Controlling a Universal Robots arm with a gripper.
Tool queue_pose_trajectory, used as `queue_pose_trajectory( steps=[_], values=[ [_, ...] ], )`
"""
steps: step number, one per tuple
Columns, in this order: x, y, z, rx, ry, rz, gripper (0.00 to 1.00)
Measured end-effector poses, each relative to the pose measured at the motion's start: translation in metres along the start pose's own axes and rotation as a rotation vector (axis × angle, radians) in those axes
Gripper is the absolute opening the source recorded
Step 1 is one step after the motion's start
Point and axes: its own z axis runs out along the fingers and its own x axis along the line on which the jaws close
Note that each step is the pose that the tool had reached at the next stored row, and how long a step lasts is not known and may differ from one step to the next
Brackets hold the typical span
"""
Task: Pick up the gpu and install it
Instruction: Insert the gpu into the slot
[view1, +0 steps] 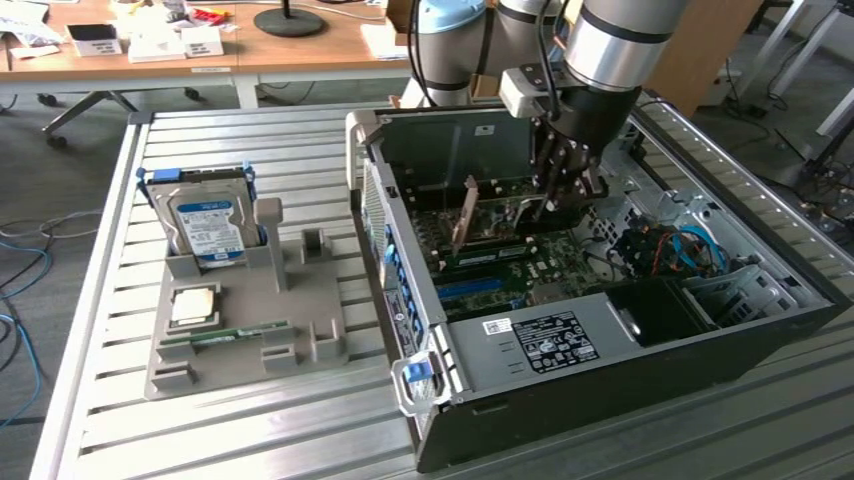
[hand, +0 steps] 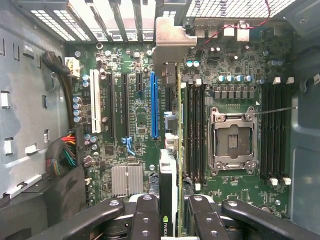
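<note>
We've got a slatted metal table (view1: 200, 440): grey parts holder (view1: 220, 380) near the exterior view's left edge, open PC case (view1: 641, 400) beside it, covering the rest.

The gpu (hand: 170, 190) is green circuit board with a dull silvery metal bracket (hand: 170, 40). The gripper (hand: 170, 222) looks smooth matt black. The computer case (view1: 687, 205) is bare grey sheet metal inside, the parts holder (view1: 314, 335) matt grey plastic, the table (view1: 267, 430) ribbed metal.
</note>
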Motion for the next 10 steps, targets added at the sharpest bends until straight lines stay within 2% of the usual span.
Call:
queue_pose_trajectory(
  steps=[10],
  values=[
    [0.0022, 0.0021, 0.0044, 0.0009, -0.0005, 0.0, 0.27]
  ],
)
